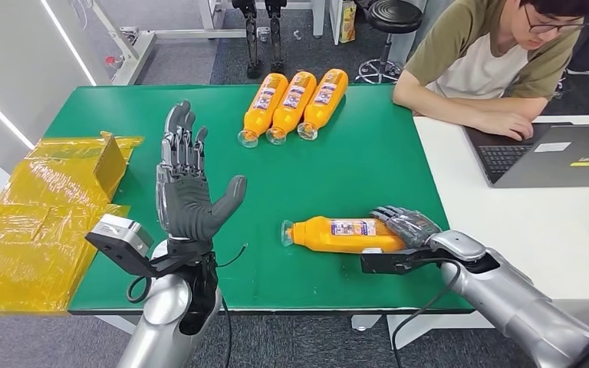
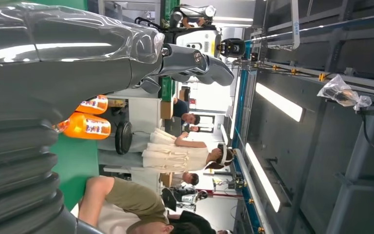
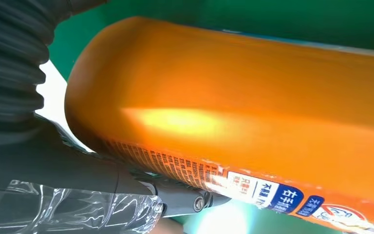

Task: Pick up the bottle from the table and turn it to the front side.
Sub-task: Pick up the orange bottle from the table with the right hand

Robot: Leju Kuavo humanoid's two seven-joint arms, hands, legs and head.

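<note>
Orange bottle: lying on its side on the green tabletop, cap end toward the left hand, label partly showing. Right hand: open over the bottle's base end. Left hand: raised, fingers spread, holding nothing. Three more bottles: lined up close together. Risk: smooth round body may slip or roll in an end-only grasp during turning.

A green table carries one orange bottle lying on its side near the front edge. Three more orange bottles lie side by side, touching, near the far edge. Crumpled yellow plastic wrapping covers the table's left end.
</note>
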